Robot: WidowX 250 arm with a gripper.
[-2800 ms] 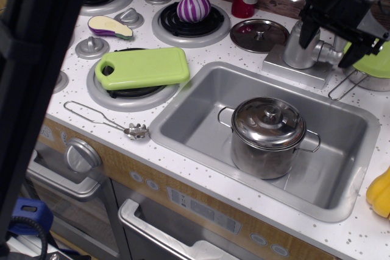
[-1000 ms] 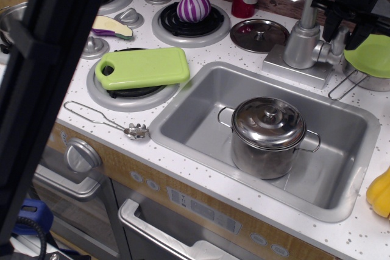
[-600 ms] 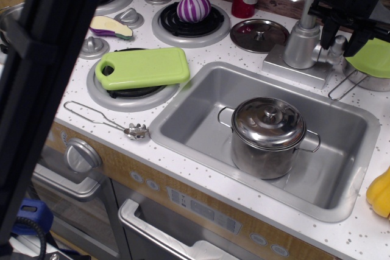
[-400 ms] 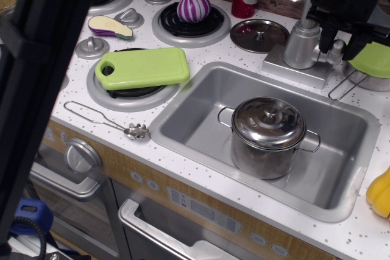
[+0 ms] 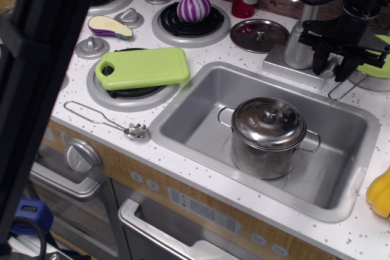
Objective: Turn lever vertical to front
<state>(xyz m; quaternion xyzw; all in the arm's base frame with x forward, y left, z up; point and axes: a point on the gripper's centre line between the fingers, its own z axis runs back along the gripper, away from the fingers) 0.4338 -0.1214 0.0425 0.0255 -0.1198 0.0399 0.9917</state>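
Observation:
The round silver faucet base stands on its plate behind the sink, with a straight tube rising from it. My black gripper has come down just right of the base, where the lever projects. Its two fingers point down with a gap between them, one on each side of that spot. The lever itself is mostly hidden behind the gripper body and fingers. I cannot tell whether the fingers touch it.
A lidded steel pot stands in the sink. A green dish in a wire holder lies right of the gripper. A steel lid, a red cup and a green cutting board lie to the left. A dark bar blocks the left edge.
My gripper has dropped from above the faucet down to the lever's spot beside the base. It now hides most of the lever, which showed before. The lever has turned too, its end now lower, toward the sink. Nothing else has moved.

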